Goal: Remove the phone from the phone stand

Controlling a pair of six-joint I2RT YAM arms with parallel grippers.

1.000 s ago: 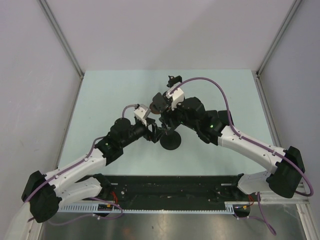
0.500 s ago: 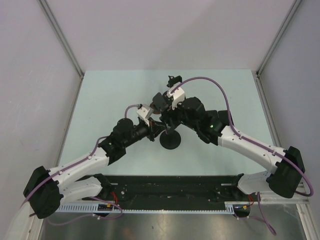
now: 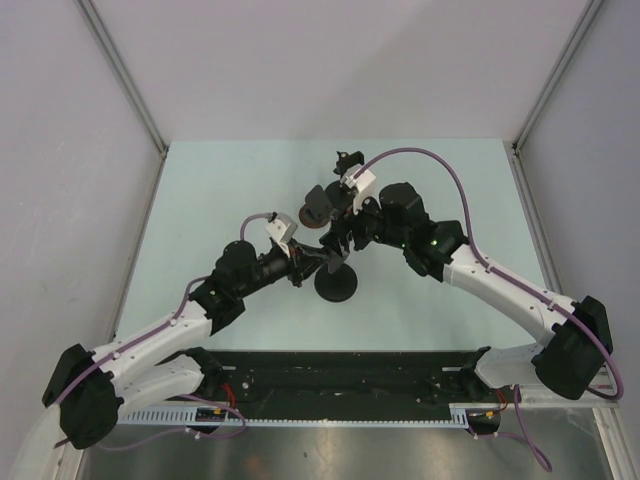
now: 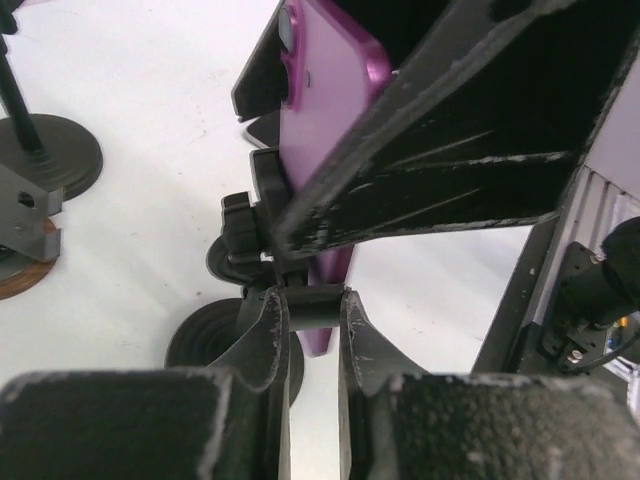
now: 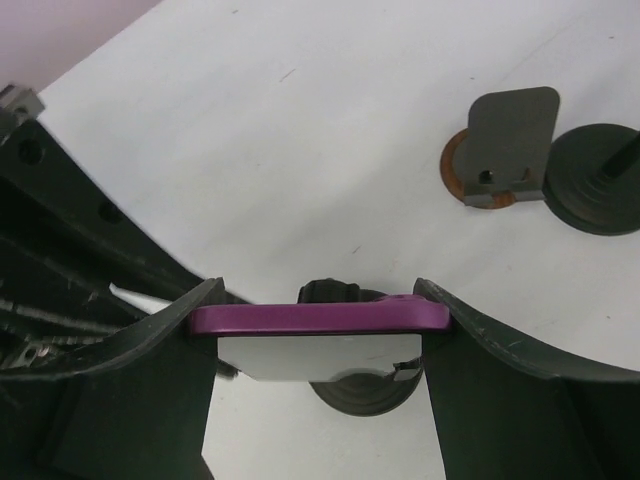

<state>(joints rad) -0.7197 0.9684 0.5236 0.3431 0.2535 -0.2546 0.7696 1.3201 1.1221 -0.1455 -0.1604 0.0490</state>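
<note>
The purple phone [image 5: 320, 317] sits edge-on between my right gripper's [image 5: 320, 300] fingers, which are shut on its two sides. Below it shows the phone stand's round black base [image 5: 365, 398]. In the left wrist view the phone [image 4: 320, 110] rises above the stand's joint, partly hidden by the right gripper's finger [image 4: 450, 150]. My left gripper [image 4: 312, 300] is shut on the stand's black head well above the base [image 4: 210, 335]. From the top both grippers meet over the stand base [image 3: 335, 284]: left gripper [image 3: 315, 262], right gripper [image 3: 340, 238].
A grey plate on a brown disc [image 5: 497, 150] stands behind, next to a second black round base with a rod [image 5: 598, 180]; both lie at the table's middle back [image 3: 318, 205]. A black rail [image 3: 340, 375] runs along the near edge. Walls enclose the table.
My left gripper has closed on the stand's head. The stand base has slid slightly to the left, and the right arm has shifted a little while keeping hold of the phone.
</note>
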